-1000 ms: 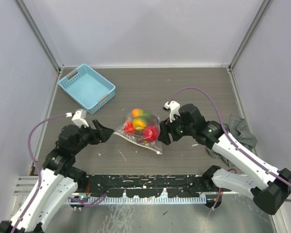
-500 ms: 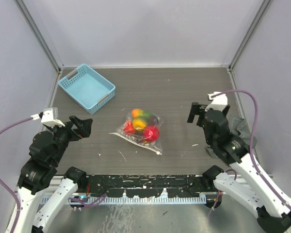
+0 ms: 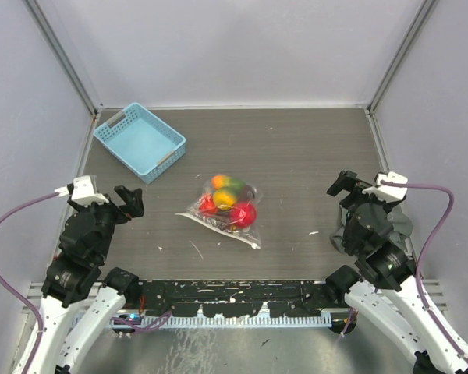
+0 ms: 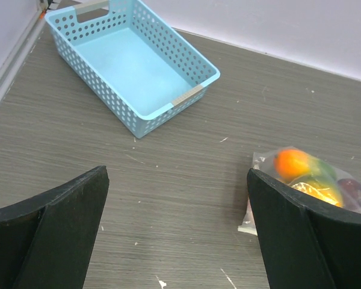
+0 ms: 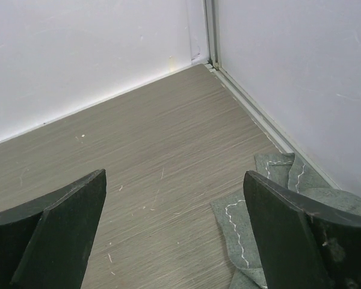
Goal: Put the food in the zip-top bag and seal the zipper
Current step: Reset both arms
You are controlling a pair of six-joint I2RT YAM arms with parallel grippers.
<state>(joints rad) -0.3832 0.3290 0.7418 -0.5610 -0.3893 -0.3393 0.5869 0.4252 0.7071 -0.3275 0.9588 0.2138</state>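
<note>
The zip-top bag (image 3: 228,206) lies on the table's middle with the food (image 3: 225,196) inside it: red, orange, yellow and green toy fruits. Its zipper (image 3: 218,229) runs along the near edge; I cannot tell whether it is pressed shut. The bag also shows at the right edge of the left wrist view (image 4: 310,186), with an orange fruit (image 4: 292,162) inside. My left gripper (image 3: 123,201) (image 4: 177,241) is open and empty, well left of the bag. My right gripper (image 3: 363,187) (image 5: 174,241) is open and empty, well right of the bag, over bare table.
A light-blue lattice basket (image 3: 139,142) (image 4: 132,66) stands empty at the back left. A grey-green cloth (image 3: 394,218) (image 5: 277,205) lies crumpled by the right wall, under my right arm. Walls close the table on three sides.
Both grippers were at the bag's two sides a second ago. Both arms have drawn back toward their own sides, and the bag stays where it lay.
</note>
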